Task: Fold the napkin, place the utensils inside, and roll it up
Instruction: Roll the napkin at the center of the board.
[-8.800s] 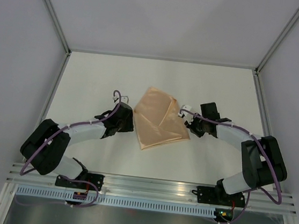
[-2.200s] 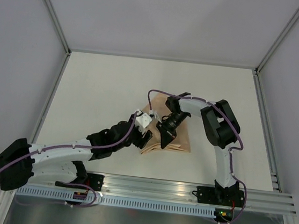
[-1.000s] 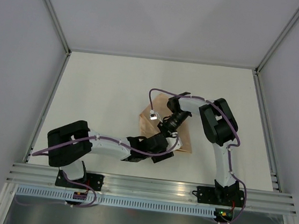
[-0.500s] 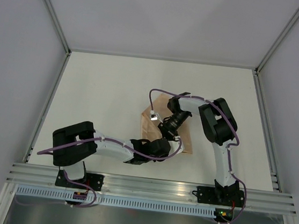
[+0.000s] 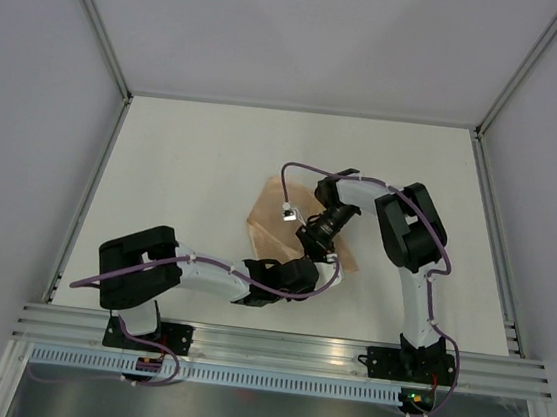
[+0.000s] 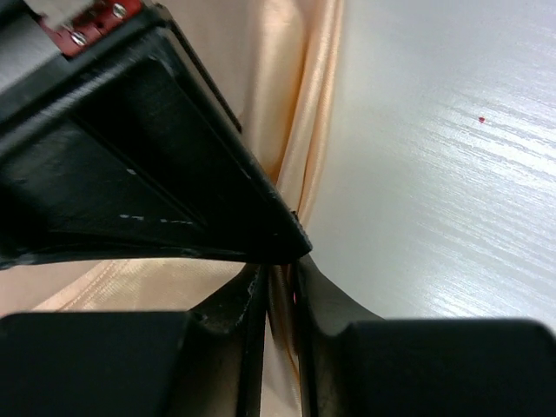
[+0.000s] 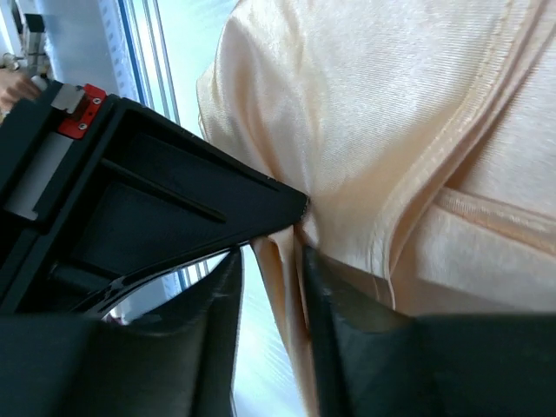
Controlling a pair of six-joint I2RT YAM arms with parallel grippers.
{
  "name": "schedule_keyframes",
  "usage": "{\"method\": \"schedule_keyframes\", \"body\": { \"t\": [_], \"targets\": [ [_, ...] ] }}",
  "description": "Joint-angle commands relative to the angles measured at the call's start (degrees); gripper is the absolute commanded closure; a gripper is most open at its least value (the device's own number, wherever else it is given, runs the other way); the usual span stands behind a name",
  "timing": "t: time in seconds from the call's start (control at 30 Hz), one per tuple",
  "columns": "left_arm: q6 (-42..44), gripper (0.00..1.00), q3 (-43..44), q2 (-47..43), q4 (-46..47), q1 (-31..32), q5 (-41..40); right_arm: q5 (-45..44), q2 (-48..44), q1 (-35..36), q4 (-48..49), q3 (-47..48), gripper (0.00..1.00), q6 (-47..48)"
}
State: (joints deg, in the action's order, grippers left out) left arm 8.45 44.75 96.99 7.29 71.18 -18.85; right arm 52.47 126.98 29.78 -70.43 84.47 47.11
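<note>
1. Your left gripper [image 6: 280,280] pinches a fold of the napkin [image 5: 265,219], near the middle of the table [image 5: 184,157].
2. Your right gripper [image 7: 271,261] stands slightly parted around that fold.
3. Folding appears unfinished; next, carry the pinched edge across. No utensils visible.

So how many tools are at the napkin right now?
2. The left tool pinches a fold at the napkin's near edge; the right tool is just beyond it, jaws parted around cloth.
</note>
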Motion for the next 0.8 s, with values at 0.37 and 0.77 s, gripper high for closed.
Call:
{"method": "schedule_keyframes", "body": {
  "t": [0.37, 0.77],
  "targets": [
    [-1.41, 0.98, 0.25, 0.66, -0.79, -0.25, 5.66, -2.46, -9.64, -6.48, 7.23, 1.76, 0.41, -2.89],
    [-4.66, 0.98, -1.42, -2.06, -0.52, -4.90, 14.62, -1.84, -17.98, -17.38, 20.59, -4.13, 0.41, -10.72]
  ]
}}
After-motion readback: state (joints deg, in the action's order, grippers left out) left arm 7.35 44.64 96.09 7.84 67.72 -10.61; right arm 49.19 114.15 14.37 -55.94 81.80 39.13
